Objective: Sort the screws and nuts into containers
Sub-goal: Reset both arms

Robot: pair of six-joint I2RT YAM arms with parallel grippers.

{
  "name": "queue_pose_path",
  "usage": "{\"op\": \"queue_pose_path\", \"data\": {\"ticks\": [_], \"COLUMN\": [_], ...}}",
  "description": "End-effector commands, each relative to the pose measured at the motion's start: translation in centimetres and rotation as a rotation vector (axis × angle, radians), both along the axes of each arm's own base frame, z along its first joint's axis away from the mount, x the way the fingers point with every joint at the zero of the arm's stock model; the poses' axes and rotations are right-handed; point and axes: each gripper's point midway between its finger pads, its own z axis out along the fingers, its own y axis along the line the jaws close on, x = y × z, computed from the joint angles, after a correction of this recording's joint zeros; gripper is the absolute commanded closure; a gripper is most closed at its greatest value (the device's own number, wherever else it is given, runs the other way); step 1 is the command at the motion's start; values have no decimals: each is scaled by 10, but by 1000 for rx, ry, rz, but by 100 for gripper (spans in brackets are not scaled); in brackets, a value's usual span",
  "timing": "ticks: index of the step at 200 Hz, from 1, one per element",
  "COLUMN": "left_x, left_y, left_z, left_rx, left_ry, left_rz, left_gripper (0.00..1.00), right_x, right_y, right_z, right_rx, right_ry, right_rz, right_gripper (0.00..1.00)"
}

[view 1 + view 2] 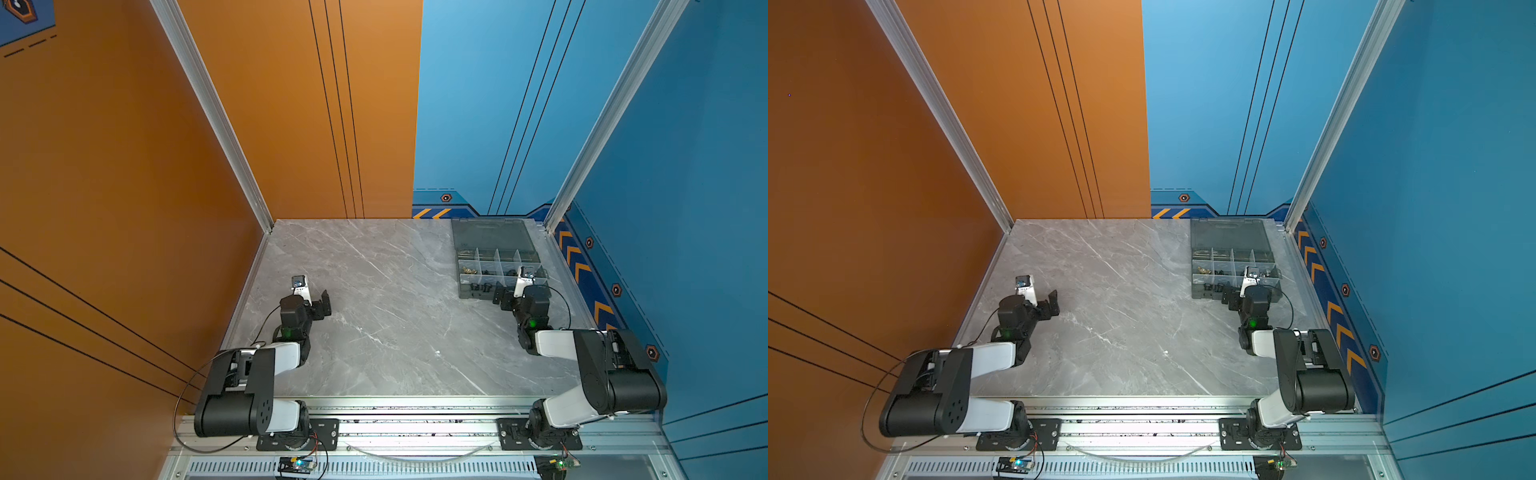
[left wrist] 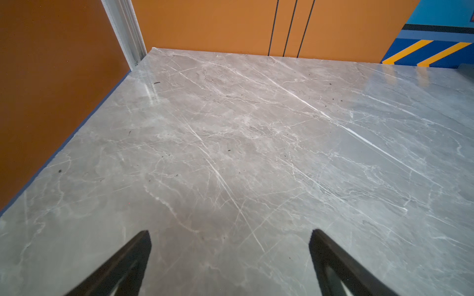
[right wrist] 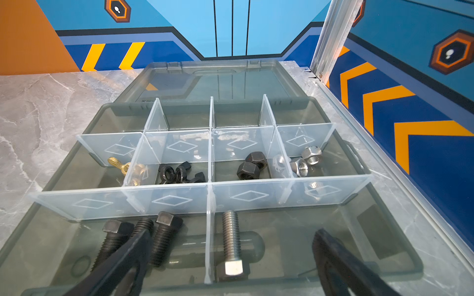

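- The desk [image 2: 230, 128] is grey marble with white veins.
- The organizer box [image 3: 184, 103] is smoky grey and translucent.
- Its dividers [image 3: 241, 194] are clear, with diamond outlines.
- The short bolts [image 3: 164, 238] are black.
- The long bolt [image 3: 230, 235] is silver.
- The wing nuts [image 3: 119, 164] are brass-coloured.
- The walls are orange [image 1: 124, 166] and blue [image 1: 685, 166].

In far right corner of grey marble table [image 1: 374, 340], smoky grey translucent plastic organizer box [image 1: 467, 293], hinged lid [image 1: 492, 235] lying open behind. At its near edge, right black pincer [image 1: 500, 297]. Well apart, toward orange wall [image 1: 124, 208], left black pincer [image 1: 322, 305].
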Motion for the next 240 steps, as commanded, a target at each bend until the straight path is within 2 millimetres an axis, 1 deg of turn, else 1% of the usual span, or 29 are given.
{"op": "queue_pose_path", "data": {"ticks": [1,26,47,63,81,91,147,227,240], "left_x": [9,12,13,13,10,8,11,10,10], "left_y": [-7,-10,-13,-7,5,9,7,9,9], "left_z": [13,3,3,3,3,3,3,3,3], "left_rx": [15,30,62,58,58,56,68,60,62], "left_ry": [-98,-89,-86,-86,-86,-88,-82,-85,-83], "left_rz": [-43,-47,-38,-6,70,96,90,93,96], "left_gripper": [2,2,2,2,2,2,2,2,2], "right_x": [-3,-3,-2,-3,-3,-3,-3,-3,-3], "right_y": [-4,-4,-4,-4,-4,-4,-4,-4,-2], "right_z": [-4,-4,-3,-4,-4,-3,-4,-4,-4], "right_rx": [-7,-8,-8,-7,-8,-7,-8,-9,-16], "right_ry": [0,-1,-2,-1,-1,-1,-1,1,-10], "right_rz": [-25,-26,-25,-25,-25,-25,-25,-25,-19], "right_gripper": [0,0,0,1,0,0,0,0,0]}}
